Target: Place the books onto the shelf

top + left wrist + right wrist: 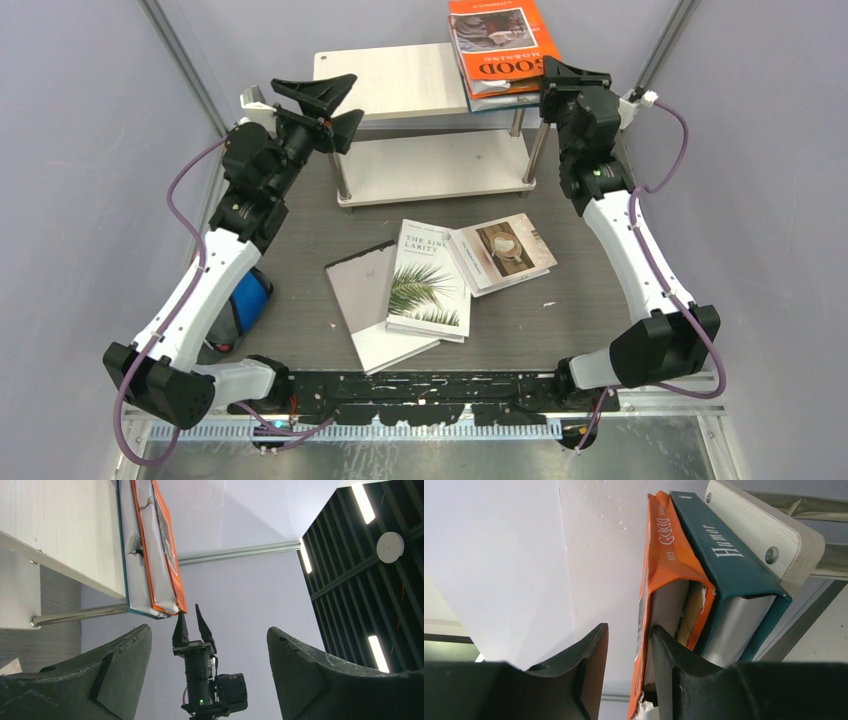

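Shelf (400, 85), top tier: orange book (664, 555) on teal book (734, 565).
Your left gripper (345, 105) is spread wide; your right gripper (629, 627) has its jaws parted, straddling the orange book's cover without pinching.

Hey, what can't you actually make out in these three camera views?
Teal book: in the top view its cover lies under the orange book; only an edge shows.
Orange book: top view, far end cut off by the frame.
Grey-white book: top view, partly covered by the palm-leaf book.
Blue object: top view, half hidden behind the left arm; identity unclear.
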### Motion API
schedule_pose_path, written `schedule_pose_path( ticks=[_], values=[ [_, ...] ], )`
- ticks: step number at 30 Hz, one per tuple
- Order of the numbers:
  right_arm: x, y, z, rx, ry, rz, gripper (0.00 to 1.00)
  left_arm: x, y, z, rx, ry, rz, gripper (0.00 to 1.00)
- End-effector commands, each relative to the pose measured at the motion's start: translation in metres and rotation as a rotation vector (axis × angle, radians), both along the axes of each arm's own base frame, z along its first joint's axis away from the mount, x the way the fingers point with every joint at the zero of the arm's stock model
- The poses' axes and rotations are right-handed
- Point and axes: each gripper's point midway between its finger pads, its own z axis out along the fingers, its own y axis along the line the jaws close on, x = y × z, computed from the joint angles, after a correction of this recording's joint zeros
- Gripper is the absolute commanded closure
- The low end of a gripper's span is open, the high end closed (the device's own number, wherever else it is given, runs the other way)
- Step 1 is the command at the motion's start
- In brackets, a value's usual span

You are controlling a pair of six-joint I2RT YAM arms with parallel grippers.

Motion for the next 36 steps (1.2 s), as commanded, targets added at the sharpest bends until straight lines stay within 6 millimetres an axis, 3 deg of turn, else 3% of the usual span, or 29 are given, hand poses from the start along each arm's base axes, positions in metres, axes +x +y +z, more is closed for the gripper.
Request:
schedule_pose_path(
  ticks=[1,16,20,25,31,36],
  values=[
    [-0.021,-0.003,0.027,0.001,-0.066,-0.003,0.57,-0.009,0.002,0.025,-0.031,-0.082,-0.018,0.16],
    [-0.039,-0.001,0.03,-0.025,-0.064,0.025,0.56,-0.013,0.005,0.026,-0.012,-0.084,-0.005,0.15],
    [-0.059,-0.002,0.031,-0.067,-0.038,0.039,0.56,-0.016,0.003,0.023,0.03,-0.077,-0.014,0.15],
    [-0.101,-0.008,0.029,-0.166,0.007,0.052,0.56,-0.023,-0.006,-0.004,0.075,-0.026,-0.04,0.16],
    [-0.144,-0.009,-0.026,-0.255,0.158,0.11,0.56,-0.047,-0.028,-0.039,0.179,0.025,-0.111,0.16],
    [-0.181,-0.009,-0.1,-0.28,0.303,0.17,0.57,-0.072,-0.061,-0.073,0.268,0.068,-0.202,0.16]
  ],
)
